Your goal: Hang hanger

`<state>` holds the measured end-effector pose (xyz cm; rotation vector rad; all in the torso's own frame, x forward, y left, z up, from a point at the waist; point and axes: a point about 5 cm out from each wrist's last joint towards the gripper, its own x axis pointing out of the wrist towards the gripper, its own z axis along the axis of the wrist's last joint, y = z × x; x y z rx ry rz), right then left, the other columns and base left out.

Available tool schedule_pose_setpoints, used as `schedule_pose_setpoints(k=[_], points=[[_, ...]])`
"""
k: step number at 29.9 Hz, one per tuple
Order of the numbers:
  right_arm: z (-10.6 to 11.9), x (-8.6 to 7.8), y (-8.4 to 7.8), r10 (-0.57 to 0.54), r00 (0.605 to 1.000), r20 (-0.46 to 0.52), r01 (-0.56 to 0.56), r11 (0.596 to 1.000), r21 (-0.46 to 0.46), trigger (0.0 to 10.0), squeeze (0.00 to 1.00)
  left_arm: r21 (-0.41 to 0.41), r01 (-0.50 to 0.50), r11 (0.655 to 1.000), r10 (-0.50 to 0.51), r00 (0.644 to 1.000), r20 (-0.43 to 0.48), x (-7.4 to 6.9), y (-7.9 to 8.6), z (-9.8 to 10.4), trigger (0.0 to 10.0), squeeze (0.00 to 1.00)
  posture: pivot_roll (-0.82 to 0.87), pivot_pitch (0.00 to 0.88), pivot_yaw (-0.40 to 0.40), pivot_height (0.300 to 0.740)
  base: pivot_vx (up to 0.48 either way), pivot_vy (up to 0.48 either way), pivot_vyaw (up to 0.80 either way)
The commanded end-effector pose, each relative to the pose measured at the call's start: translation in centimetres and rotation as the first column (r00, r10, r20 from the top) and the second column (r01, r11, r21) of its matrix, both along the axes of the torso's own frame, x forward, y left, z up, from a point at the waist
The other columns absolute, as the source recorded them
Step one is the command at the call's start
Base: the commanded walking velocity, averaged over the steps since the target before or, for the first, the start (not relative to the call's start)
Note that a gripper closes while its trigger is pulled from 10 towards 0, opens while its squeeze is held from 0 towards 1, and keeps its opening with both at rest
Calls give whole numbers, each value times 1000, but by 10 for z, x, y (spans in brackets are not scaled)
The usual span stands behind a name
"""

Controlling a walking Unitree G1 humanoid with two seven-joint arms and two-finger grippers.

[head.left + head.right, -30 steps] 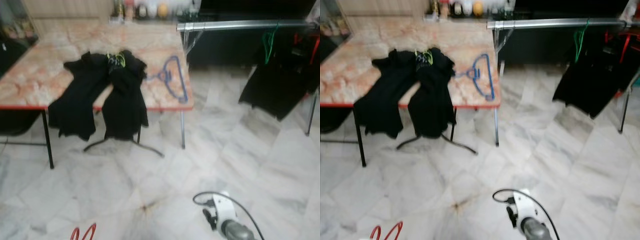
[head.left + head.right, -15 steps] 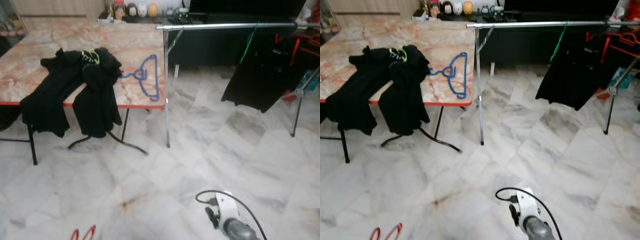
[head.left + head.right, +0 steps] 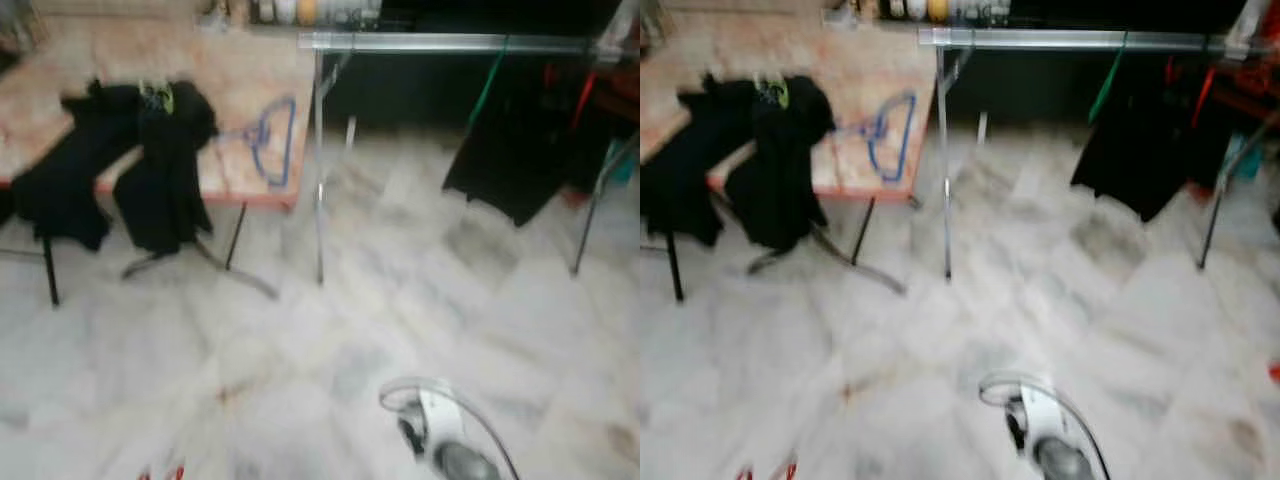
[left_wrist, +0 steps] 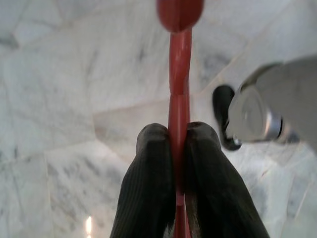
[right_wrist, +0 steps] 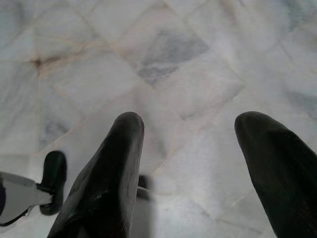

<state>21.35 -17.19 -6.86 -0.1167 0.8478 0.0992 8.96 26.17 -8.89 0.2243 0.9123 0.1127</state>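
Left wrist view puts us right on the action: the left end effector (image 4: 179, 148) has its two black fingers pinched tight on a red hanger (image 4: 179, 74), the plastic bar running straight out ahead of the fingertips over the marble floor (image 4: 59, 99). The right end effector (image 5: 190, 144) hangs low with its fingers spread wide, nothing between them, just floor tiles below.

From the head views (blurred, the robot looks to be on the move) the clothes rail (image 3: 450, 42) stands well ahead of both end effectors, with a black garment (image 3: 510, 160) on a green hanger (image 3: 488, 85) hanging from it. Off to the left of it sits the desk (image 3: 250, 100), carrying dark clothes (image 3: 130, 150) and a blue hanger (image 3: 272, 140).

So the pickup looks done, hanger secured. Left to do, by my reckoning: close the gap to the rail, raise the left arm and hook the hanger over the bar.
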Motion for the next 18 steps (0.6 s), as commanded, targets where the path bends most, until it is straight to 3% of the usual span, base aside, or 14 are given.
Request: schedule_pose_setpoints(k=[1,7,11,18], points=[[0,-2,-12,-52,999,7,52,999,-7,10000,0,-8,21,1000,-21,1000,-13,-1,-4,-2,10000,0,42,96,-45,740,0,-315,0],[0,-2,-12,-63,998,2,63,998,-3,10000,0,-8,23,1000,-23,1000,-12,-1,-4,-1,10000,0,42,96,-45,740,0,-315,0],[0,-2,-12,-64,998,-1,64,998,-3,10000,0,-8,21,1000,-21,1000,-11,-1,-3,-1,10000,0,42,93,-45,740,0,-315,-619],[1,-1,-12,-59,998,8,59,998,-10,10000,0,17,7,1000,-7,1000,2,-1,-2,0,10000,0,44,101,-44,740,0,0,0]])
